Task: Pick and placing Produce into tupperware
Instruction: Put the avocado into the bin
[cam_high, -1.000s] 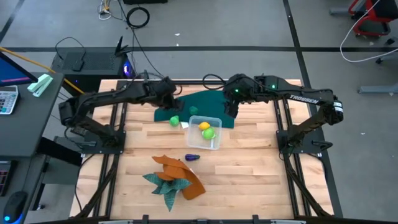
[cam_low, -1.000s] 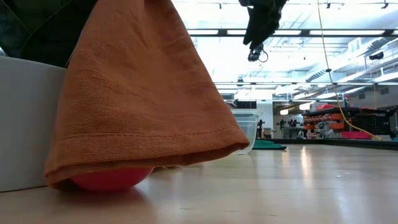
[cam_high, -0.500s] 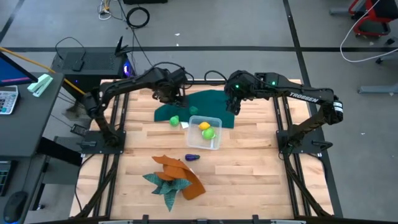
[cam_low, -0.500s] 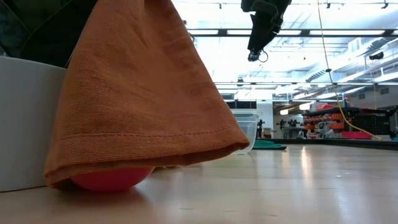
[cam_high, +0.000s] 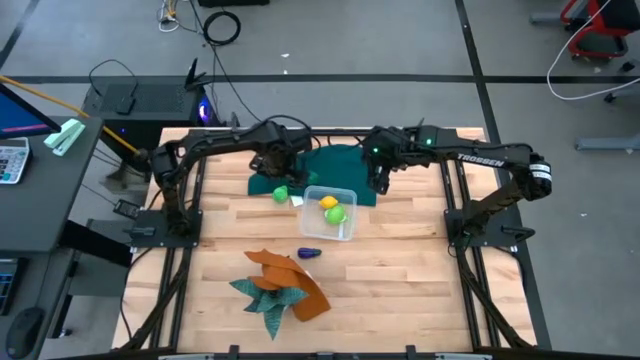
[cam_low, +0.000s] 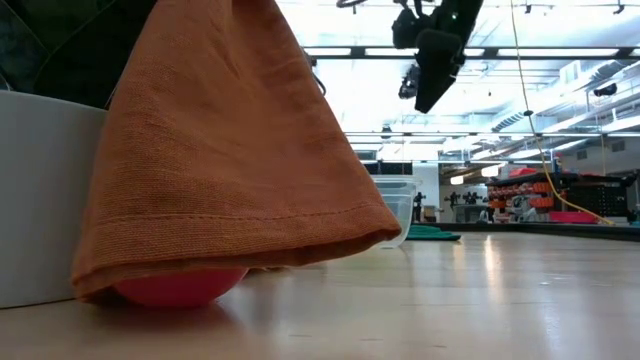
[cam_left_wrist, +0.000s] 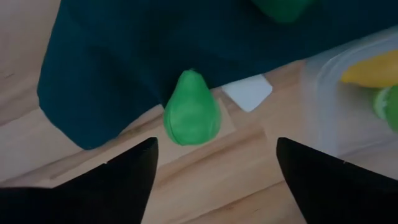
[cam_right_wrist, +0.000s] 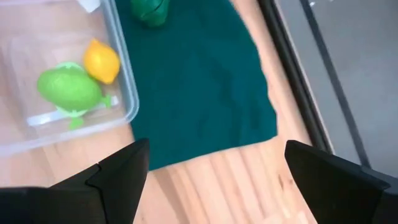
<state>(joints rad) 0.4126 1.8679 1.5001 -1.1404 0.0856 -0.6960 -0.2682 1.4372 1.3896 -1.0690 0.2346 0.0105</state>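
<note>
1. The left gripper (cam_left_wrist: 211, 163), fingers spread, hangs over the green pear (cam_left_wrist: 190, 109) at the dark cloth's (cam_high: 335, 165) edge near the table's far side, probably to grab it.
2. The tupperware (cam_high: 347, 193) beside it holds a yellow and a light green piece.
3. The right gripper (cam_right_wrist: 211, 174) waits spread, empty, over the cloth.

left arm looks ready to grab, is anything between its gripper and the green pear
Nothing visible. The left gripper hangs open over the green pear, which lies bare at the dark green cloth's edge, beside the tub.
</note>
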